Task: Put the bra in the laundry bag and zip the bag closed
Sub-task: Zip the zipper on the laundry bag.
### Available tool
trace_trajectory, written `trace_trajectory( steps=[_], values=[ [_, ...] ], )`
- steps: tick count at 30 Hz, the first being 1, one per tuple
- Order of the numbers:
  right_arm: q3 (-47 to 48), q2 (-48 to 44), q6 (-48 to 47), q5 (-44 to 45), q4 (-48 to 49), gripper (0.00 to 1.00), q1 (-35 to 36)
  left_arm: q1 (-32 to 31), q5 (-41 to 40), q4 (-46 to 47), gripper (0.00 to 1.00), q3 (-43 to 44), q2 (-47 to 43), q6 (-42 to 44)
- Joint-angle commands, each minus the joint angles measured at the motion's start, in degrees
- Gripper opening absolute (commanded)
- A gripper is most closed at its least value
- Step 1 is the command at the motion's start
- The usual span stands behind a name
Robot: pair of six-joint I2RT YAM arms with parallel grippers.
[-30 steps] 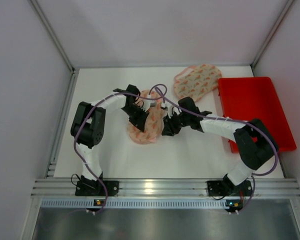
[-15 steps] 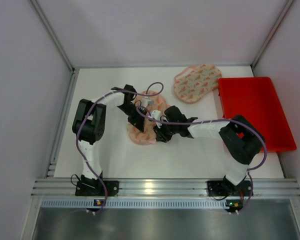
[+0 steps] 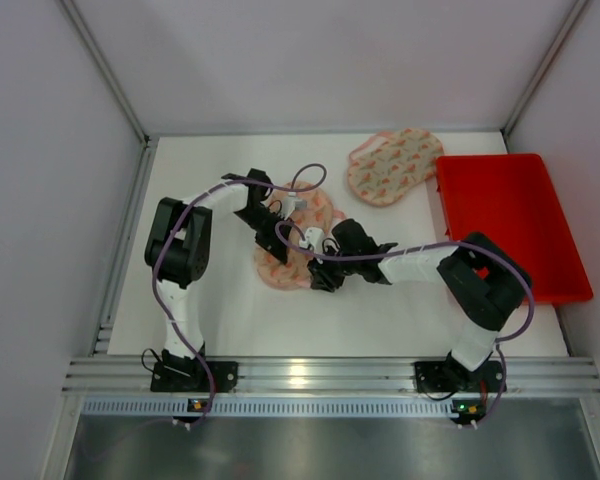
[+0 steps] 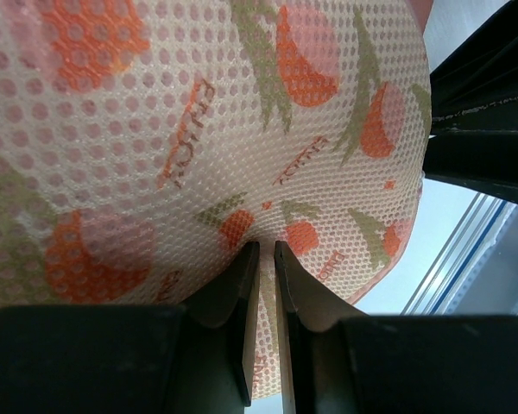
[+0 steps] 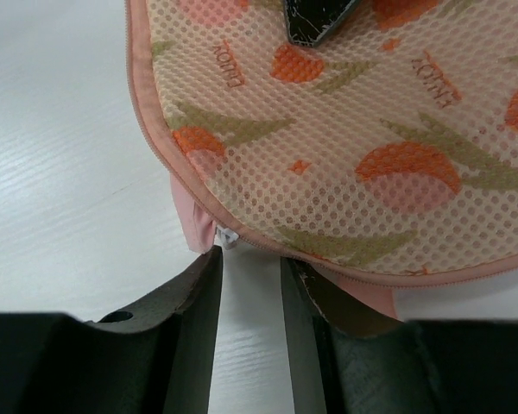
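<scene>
Closing squarely on the white zipper pull point(image 5: 225, 237) at the near edge of the laundry bag point(image 3: 292, 245) comes first — the right gripper point(image 5: 252, 259) has its jaws slightly apart, nothing between them. Mid-table, the left gripper point(image 4: 261, 259) pinches the mesh; it should anchor while the right draws along the seam.

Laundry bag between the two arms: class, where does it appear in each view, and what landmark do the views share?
Top external: laundry bag, near the picture's centre.
Left wrist: fills the frame, fold pinched by the left hand.
Right wrist: upper right, zip edge above the right hand.
Landmark: orange-and-green print.
</scene>
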Motion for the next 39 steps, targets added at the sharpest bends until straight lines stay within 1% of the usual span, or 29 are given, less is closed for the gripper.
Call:
trace_trajectory(
  steps=[1,8,15,24,28,29,31,32,39],
  values=[
    [-0.5,-0.6,-0.6,-1.8,7.2,0.34,1.5,0.5,-1.4,0.0,0.19,1.2,1.5,1.4],
    [-1.2,-0.4,1.1,-0.7,10.9,0.32,2.2,0.5,-1.7,0.0,0.19,0.9,0.9,1.4],
    [-1.7,-2.0,2.9,-1.7,11.8,0.26,2.6,0.6,-1.7,0.0,0.19,0.9,1.3,0.7],
    [-4.4,-4.3,5.4,-3.1,13.7,0.25,2.7,0.6,-2.1,0.0,0.19,1.0,1.3,0.7],
    [-5.1,-4.8,6.1,-2.6,14.6,0.19,2.8,0.7,-2.1,0.0,0.19,1.0,1.2,0.6],
    [-5.1,-4.8,6.1,-2.4,14.7,0.13,2.7,0.7,-2.0,0.0,0.19,1.0,1.1,0.6],
    [-5.1,-4.9,6.2,-2.1,14.8,0.07,2.8,0.6,-1.9,0.0,0.19,0.9,1.1,0.4],
    [-5.0,-5.2,6.2,-1.8,14.4,0.01,2.7,0.7,-2.0,0.0,0.19,0.9,1.0,0.3],
    [-5.5,-6.6,5.6,-1.4,11.9,0.00,1.9,1.0,-1.6,0.0,0.21,0.3,-0.9,0.5]
  ],
)
